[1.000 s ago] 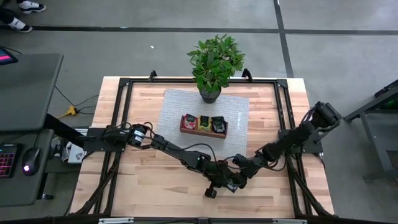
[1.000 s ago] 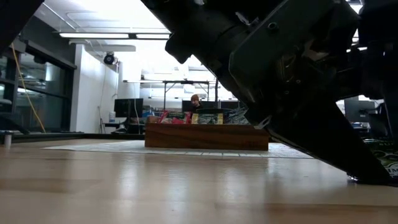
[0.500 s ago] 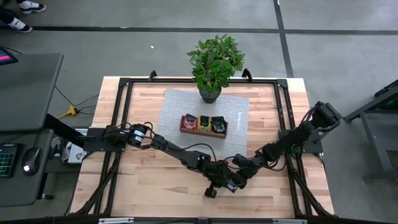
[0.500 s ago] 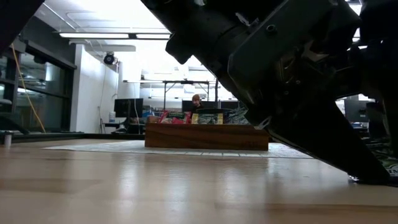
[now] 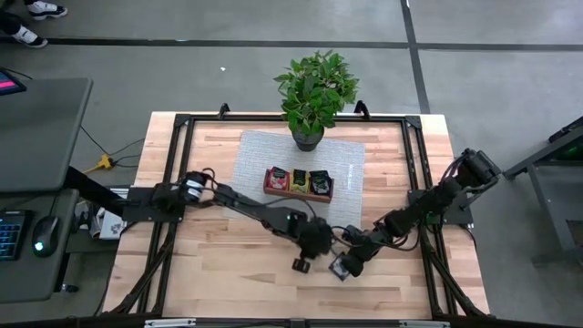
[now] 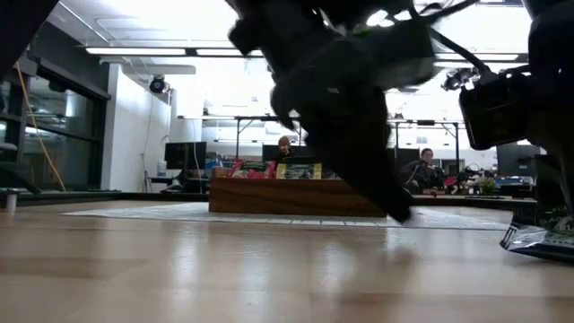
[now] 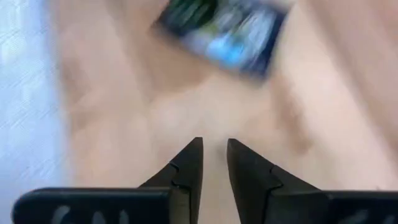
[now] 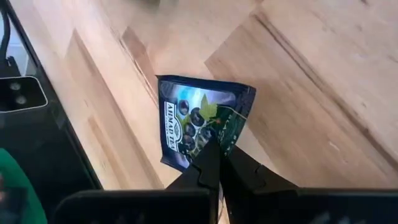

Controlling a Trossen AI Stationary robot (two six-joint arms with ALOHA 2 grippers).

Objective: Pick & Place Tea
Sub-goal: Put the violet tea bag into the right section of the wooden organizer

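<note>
The right gripper [image 8: 219, 163] is clenched on the edge of a dark sachet [image 8: 200, 118], its fingertips pinching the foil at the middle of one side. In the high view the sachet [image 5: 338, 266] lies near the front of the bench [image 5: 228, 264], right-centre, under the tip of the right arm. The low view shows the sachet [image 6: 538, 238] at the bench surface, one edge lifted a little.

The left gripper [image 7: 213, 163] has its fingers slightly parted with nothing between them. In its own wrist view it points toward the sachet [image 7: 225, 32], which lies ahead of it and apart, blurred. From above the left gripper [image 5: 301, 264] sits just beside the sachet, on its left.

The tray [image 5: 299, 191] stands on the grey mat [image 5: 250, 159] towards the back of the bench, in front of the plant [image 5: 314, 91]. Other sachets, red, yellow and dark, already stand in its three compartments. From the held sachet, the tray lies back and a little left, well apart, with open bench between them.

The right arm has the sachet, so the carry looks to be its job, lifting and swinging back-left to the tray. The left arm lies across that path between sachet and tray, and could be in the way.
</note>
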